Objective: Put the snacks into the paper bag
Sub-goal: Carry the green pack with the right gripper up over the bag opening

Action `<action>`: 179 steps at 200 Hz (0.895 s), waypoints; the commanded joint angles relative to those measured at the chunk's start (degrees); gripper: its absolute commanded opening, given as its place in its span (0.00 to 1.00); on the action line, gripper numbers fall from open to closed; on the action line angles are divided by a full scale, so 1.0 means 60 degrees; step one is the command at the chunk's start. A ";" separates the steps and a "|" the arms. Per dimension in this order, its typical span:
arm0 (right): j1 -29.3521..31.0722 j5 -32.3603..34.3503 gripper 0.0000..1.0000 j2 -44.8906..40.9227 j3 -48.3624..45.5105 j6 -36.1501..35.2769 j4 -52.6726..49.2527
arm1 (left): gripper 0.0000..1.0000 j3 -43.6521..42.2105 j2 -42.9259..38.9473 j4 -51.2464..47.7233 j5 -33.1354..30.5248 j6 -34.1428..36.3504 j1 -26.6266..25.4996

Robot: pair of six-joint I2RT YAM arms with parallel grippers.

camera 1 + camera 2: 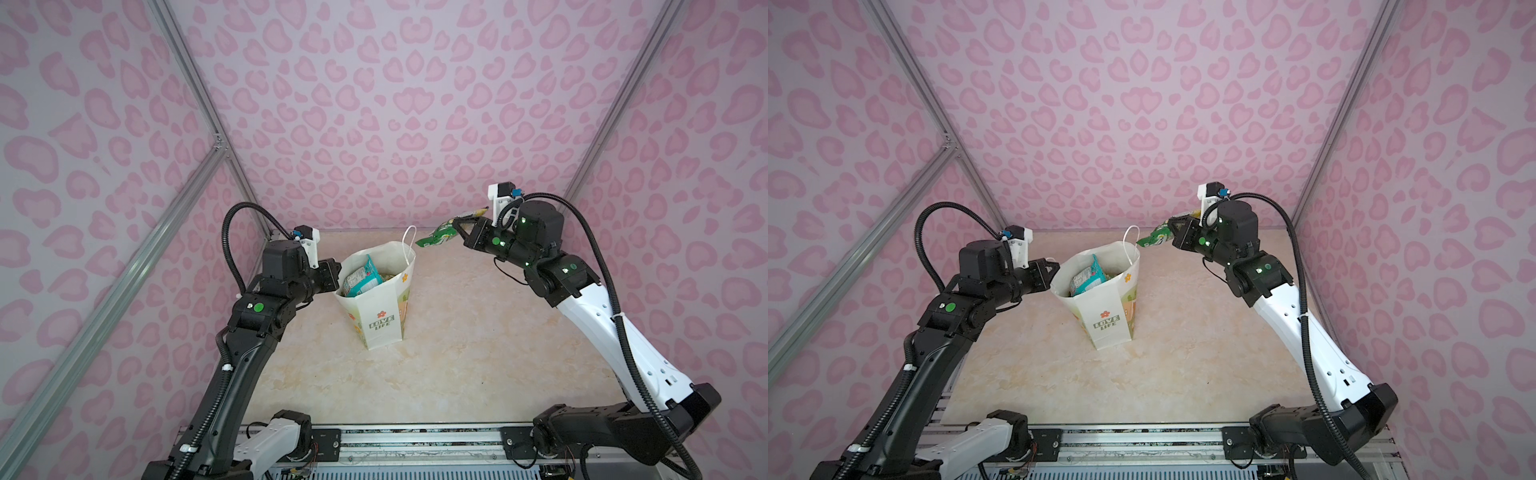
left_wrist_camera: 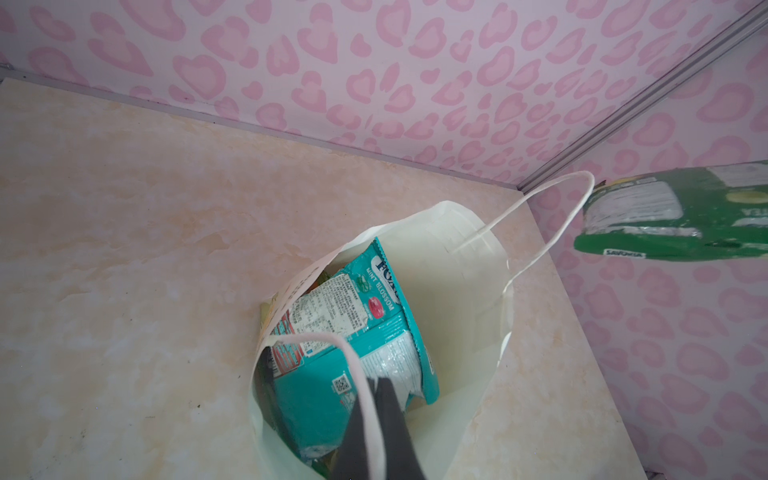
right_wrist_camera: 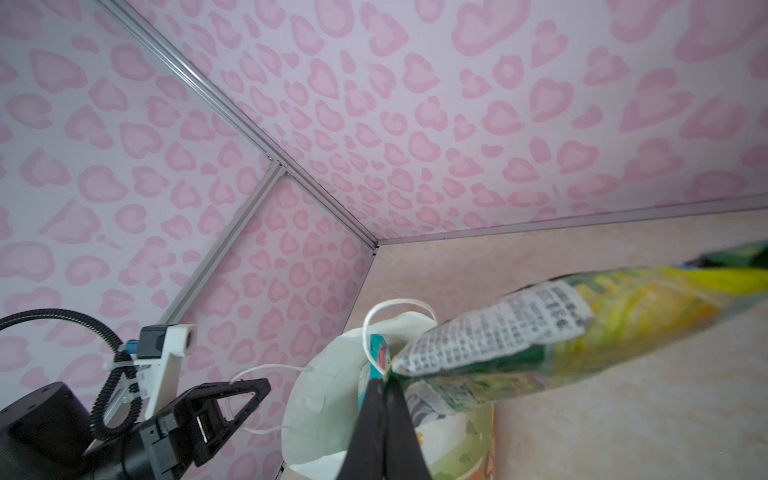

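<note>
The white paper bag (image 1: 383, 322) (image 1: 1109, 326) stands upright mid-table with its mouth open. A teal-white packet (image 1: 360, 280) (image 1: 1086, 279) (image 2: 316, 386) sticks up inside it, over other snacks I can barely see. My left gripper (image 1: 334, 272) (image 1: 1054, 268) (image 2: 382, 381) is at the bag's left rim, shut on the near cord handle (image 2: 360, 395). My right gripper (image 1: 457, 227) (image 1: 1173, 232) (image 3: 384, 382) hangs in the air to the right of and above the bag's mouth, shut on one end of a green-yellow packet (image 1: 436, 236) (image 1: 1154, 237) (image 3: 519, 345) (image 2: 673, 216).
Pink-patterned walls close in the back and both sides, with aluminium posts (image 1: 199, 95) (image 1: 623, 104) at the corners. A metal rail (image 1: 415, 436) runs along the table's front edge between the arm bases. The bag's far handle (image 1: 409, 245) stands up near the held packet.
</note>
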 commanded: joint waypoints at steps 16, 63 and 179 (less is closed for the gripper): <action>0.0643 0.0356 0.00 0.0789 0.1740 -0.0647 -0.0239 | 0.04 -0.0028 -0.0020 0.0293 0.0083 0.0063 0.0006; 0.1243 -0.0101 0.00 0.2399 0.4634 -0.0952 -0.1090 | 0.04 -0.0038 -0.0020 0.0311 0.0113 0.0055 -0.0002; 0.2833 -0.0482 0.00 0.4905 0.7779 -0.1343 -0.2610 | 0.04 -0.0038 0.0082 0.0310 0.0112 0.0048 0.0009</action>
